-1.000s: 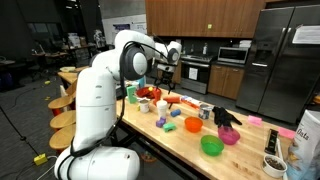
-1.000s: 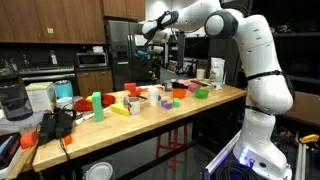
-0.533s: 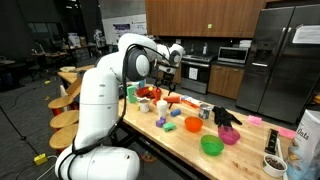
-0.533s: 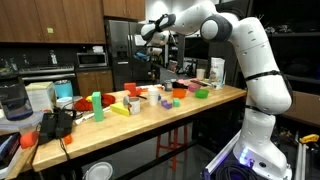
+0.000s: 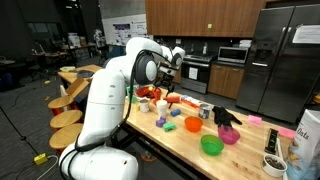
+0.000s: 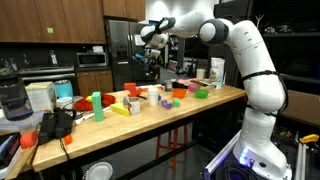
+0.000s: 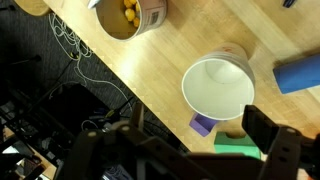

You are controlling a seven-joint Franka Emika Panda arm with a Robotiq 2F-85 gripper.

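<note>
Two jaws stand wide on the gripper, high above the desk. Best to centre it over the white cup, clear of the purple piece.

Wood cabs, SS fridge, wood counter.

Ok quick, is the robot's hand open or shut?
Gripper: fingers open, holding nothing, hovering above the white cup.
</note>
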